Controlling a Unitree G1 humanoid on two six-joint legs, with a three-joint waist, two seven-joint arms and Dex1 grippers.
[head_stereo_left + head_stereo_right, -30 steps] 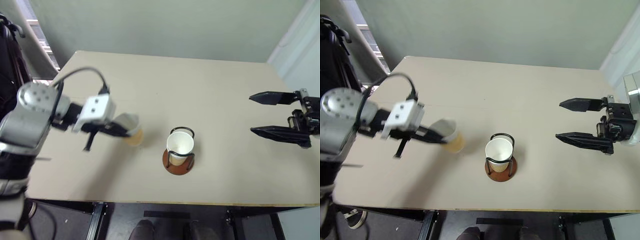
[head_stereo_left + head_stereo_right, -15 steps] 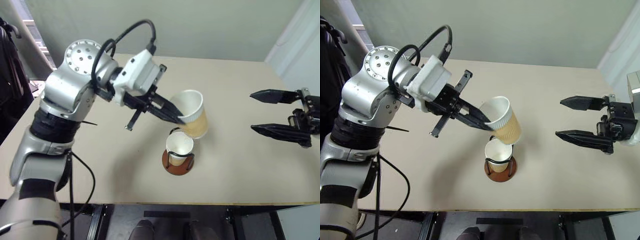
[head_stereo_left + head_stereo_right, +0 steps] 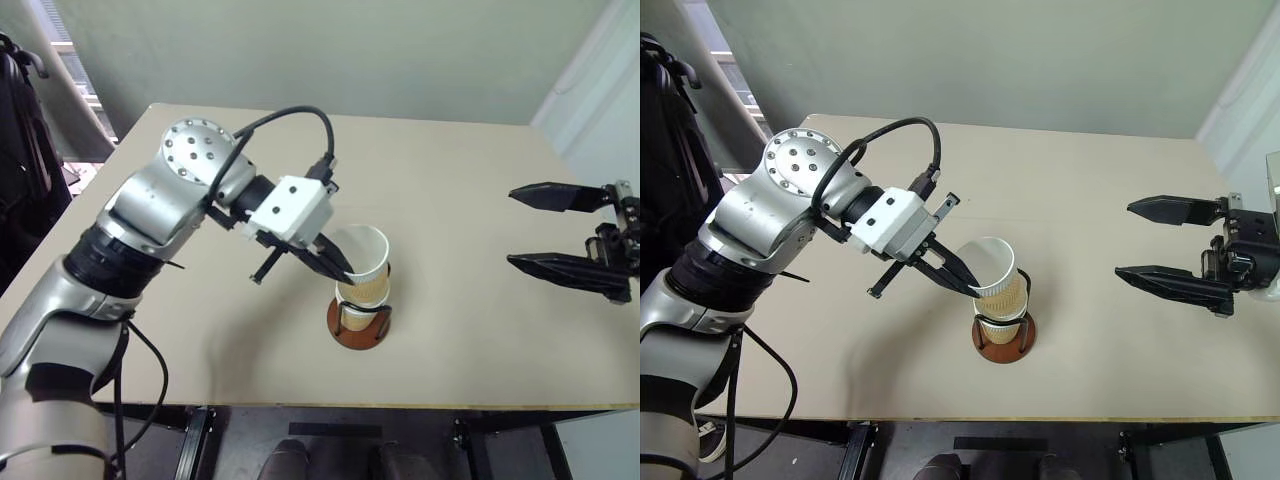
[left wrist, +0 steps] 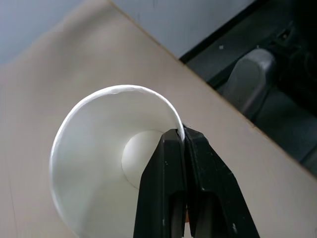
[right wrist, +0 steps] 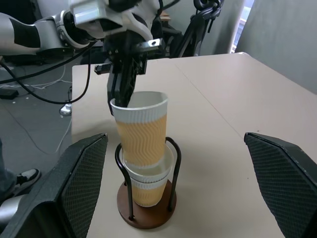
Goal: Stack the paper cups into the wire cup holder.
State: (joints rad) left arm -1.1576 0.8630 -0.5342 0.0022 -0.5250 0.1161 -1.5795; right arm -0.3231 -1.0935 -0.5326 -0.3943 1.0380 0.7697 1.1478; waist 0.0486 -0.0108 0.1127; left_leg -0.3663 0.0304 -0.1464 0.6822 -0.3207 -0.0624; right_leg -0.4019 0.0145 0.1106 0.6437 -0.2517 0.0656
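Lower cup [image 5: 147,191] plainly visible inside wire cup holder [image 5: 148,210]

Soft, even indoor light is falling on the matte beige surface [image 3: 450,200], casting faint shadows; everything is staying sharp, glare-free.

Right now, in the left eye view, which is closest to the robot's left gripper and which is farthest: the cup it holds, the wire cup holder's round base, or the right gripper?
1. The held paper cup, pinched at its rim by the left gripper.
2. The wire cup holder's base, just below that cup.
3. The right gripper, open, far across the table.
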